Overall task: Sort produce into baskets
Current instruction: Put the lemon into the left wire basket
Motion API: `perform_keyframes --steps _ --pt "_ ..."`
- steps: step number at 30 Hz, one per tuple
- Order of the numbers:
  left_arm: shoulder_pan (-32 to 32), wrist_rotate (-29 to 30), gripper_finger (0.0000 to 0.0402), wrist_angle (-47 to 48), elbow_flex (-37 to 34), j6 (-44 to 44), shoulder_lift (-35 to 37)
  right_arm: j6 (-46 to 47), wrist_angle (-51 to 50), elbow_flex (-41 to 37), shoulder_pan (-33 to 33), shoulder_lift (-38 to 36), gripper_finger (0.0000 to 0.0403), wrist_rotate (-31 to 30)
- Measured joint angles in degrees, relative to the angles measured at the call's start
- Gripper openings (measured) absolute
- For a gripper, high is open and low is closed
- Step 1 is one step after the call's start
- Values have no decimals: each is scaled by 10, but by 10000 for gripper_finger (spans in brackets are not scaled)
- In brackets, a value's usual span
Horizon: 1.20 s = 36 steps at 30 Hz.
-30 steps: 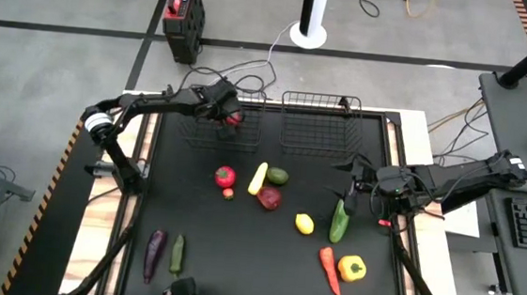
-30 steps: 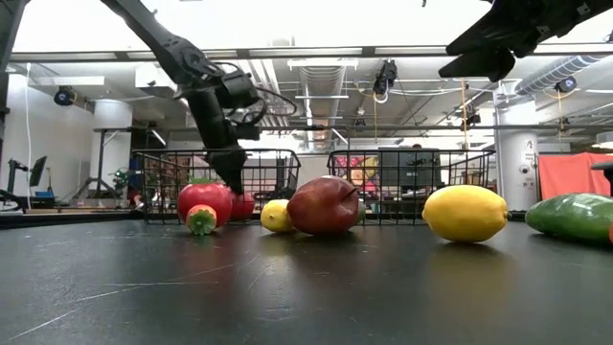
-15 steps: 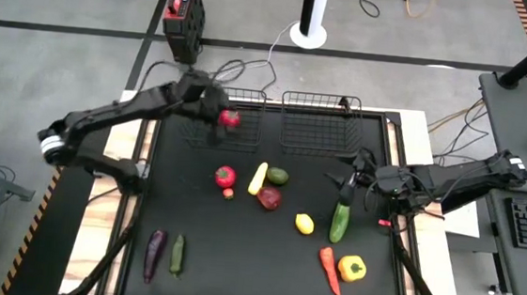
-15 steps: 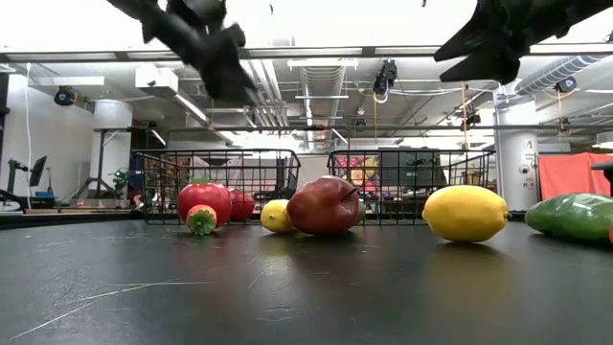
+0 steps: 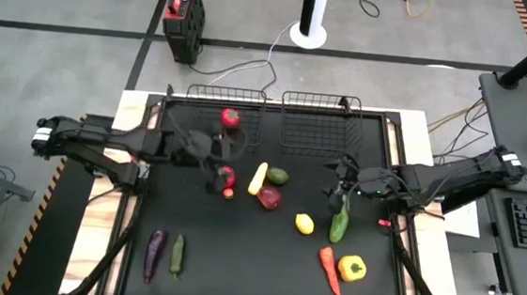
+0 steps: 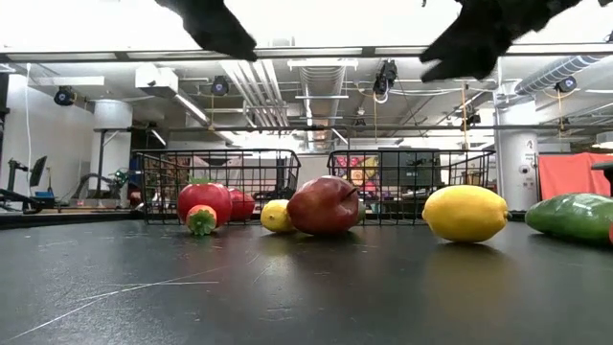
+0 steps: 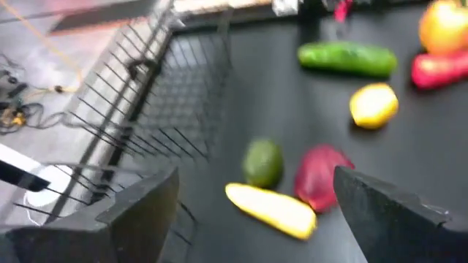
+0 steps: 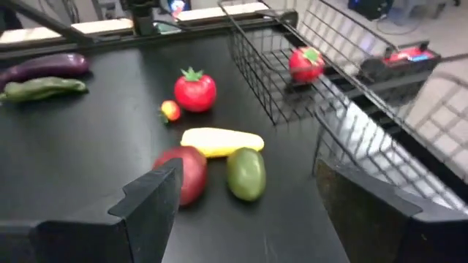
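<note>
A red tomato (image 5: 231,118) lies in the left wire basket (image 5: 199,131); the right basket (image 5: 320,124) holds nothing. My left gripper (image 5: 217,170) is open and empty, high above a second red tomato (image 5: 229,177) on the black table. Beside that tomato lie a yellow squash (image 5: 257,177), an avocado (image 5: 278,176) and a red apple (image 5: 268,198). My right gripper (image 5: 340,187) is open and empty, above the far end of a green cucumber (image 5: 338,224). Both grippers show only at the top of the low view, the left one (image 6: 215,24) and the right one (image 6: 479,34).
A lemon (image 5: 305,223), a carrot (image 5: 329,270) and a yellow pepper (image 5: 352,268) lie at the near right. An eggplant (image 5: 153,255) and a small cucumber (image 5: 177,254) lie at the near left. A small red-yellow piece (image 5: 229,194) sits by the tomato.
My left gripper has risen out of the left basket, leaving the red tomato lying there. It has swung toward the table's near edge and now hangs over the tomato on the table.
</note>
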State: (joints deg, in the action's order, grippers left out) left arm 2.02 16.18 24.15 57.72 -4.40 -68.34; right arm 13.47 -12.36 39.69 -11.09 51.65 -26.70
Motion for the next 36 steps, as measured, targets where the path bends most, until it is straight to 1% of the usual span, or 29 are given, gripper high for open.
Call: perform_keyframes --steps 2,4,7,9,11,12,15,18,20,21,23,25,28,34,36 --pt "13 15 343 0 -21 0 1 -8 -34 45 2 34 304 0" --pt "17 28 343 -4 -38 -4 7 9 -88 95 10 70 304 -1" --pt "16 29 343 -14 -54 -26 18 71 -201 179 21 127 304 6" --pt "17 27 343 -13 -55 -51 22 116 -274 238 25 168 304 24" --pt "17 19 343 -12 -53 -63 27 153 -348 298 28 207 304 57" --pt "17 15 343 -13 -48 -58 29 166 -388 328 28 225 304 85" --pt "20 13 343 -14 -28 14 31 205 -501 404 28 274 304 174" --pt "37 13 343 -16 -21 76 32 272 -580 446 25 315 304 234" --pt "51 19 343 -21 -23 83 27 296 -594 451 19 335 304 266" --pt "58 34 343 -28 -24 84 22 307 -594 450 15 343 304 273" --pt "69 69 343 -46 -24 85 10 319 -590 441 4 359 304 280" --pt "73 84 343 -48 -23 77 2 333 -590 431 -7 377 304 281" --pt "73 84 343 -43 -19 70 -5 350 -583 420 -22 402 304 268" --pt "73 84 343 -4 -16 59 -4 378 -487 401 -31 441 304 265" --pt "73 84 343 5 -16 59 -1 380 -472 396 -30 455 304 265"
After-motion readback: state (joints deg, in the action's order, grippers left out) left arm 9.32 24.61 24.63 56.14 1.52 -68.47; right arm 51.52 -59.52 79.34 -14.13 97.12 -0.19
